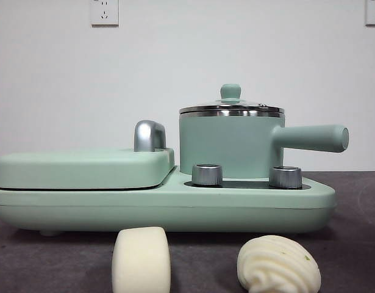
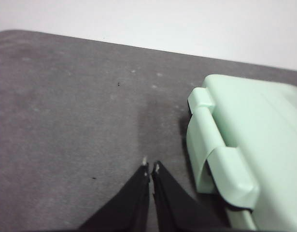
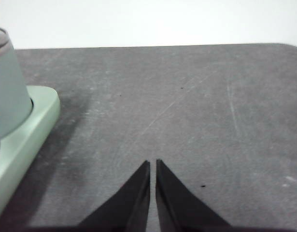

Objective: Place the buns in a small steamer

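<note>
Two cream-white buns lie on the dark table in the front view: a smooth cylindrical bun [image 1: 141,259] and a ridged bun [image 1: 278,265] with green flecks. Behind them the small steamer [image 1: 230,143], a mint green pot with a side handle, stands on its base with the glass lid [image 1: 231,105] on. My left gripper [image 2: 150,169] is shut and empty over bare table beside the flat griddle [image 2: 254,140]. Also shut and empty, my right gripper [image 3: 153,164] hovers over bare table, with the steamer's wall [image 3: 8,87] off to one side. Neither gripper shows in the front view.
The mint green cooker base [image 1: 163,204] spans most of the table, with the flat lidded griddle [image 1: 83,168] and its chrome handle [image 1: 149,135] on the left. Two steel knobs [image 1: 207,174] sit in front of the pot. A white wall stands behind.
</note>
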Action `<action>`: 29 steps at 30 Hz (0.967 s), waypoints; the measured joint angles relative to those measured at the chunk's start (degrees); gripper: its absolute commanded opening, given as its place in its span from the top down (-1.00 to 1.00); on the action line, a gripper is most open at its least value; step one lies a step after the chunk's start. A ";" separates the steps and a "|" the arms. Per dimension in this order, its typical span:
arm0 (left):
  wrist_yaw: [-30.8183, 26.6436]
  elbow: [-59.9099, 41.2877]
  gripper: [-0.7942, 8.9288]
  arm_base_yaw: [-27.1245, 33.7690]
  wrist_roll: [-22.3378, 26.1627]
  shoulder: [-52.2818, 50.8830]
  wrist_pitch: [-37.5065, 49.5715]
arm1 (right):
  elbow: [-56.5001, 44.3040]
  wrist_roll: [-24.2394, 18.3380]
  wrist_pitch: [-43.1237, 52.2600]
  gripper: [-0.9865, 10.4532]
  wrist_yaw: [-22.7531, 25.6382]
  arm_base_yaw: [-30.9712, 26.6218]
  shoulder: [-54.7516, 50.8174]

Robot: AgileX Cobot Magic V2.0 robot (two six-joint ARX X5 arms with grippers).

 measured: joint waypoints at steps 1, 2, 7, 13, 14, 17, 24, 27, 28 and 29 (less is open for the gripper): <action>0.07 0.00 0.80 0.00 -1.29 0.00 0.20 | 0.00 1.16 0.09 0.79 -0.59 0.00 0.00; 0.31 0.00 0.80 0.00 -2.36 0.00 0.28 | 0.00 2.16 0.26 0.80 -1.64 0.00 0.00; 3.30 0.61 0.80 -0.55 -7.21 0.87 -1.05 | 2.03 6.95 -0.74 0.81 -7.04 0.72 0.07; 3.56 7.87 0.80 -3.23 -9.75 5.81 -4.48 | 10.97 11.17 -5.20 0.81 -7.21 2.03 0.70; 3.58 9.55 0.80 -3.65 -9.90 6.88 -5.05 | 12.59 11.63 -6.60 0.81 -7.43 2.27 1.20; 3.82 15.78 0.80 -5.05 -10.10 11.30 -7.74 | 18.23 12.63 -10.38 0.81 -8.79 2.40 3.96; 8.98 32.06 0.80 -7.26 -8.48 24.09 -13.88 | 33.66 12.07 -18.60 0.81 -18.01 2.40 13.20; 12.07 38.29 0.80 -7.98 -7.65 29.51 -15.82 | 39.80 9.03 -22.60 0.81 -22.32 2.40 18.03; 13.27 39.89 0.80 -8.11 -7.30 30.95 -16.31 | 41.40 8.00 -23.65 0.81 -23.67 2.40 19.39; 14.69 41.33 0.80 -8.33 -6.93 32.44 -16.74 | 43.01 6.93 -24.83 0.81 -25.14 2.40 20.76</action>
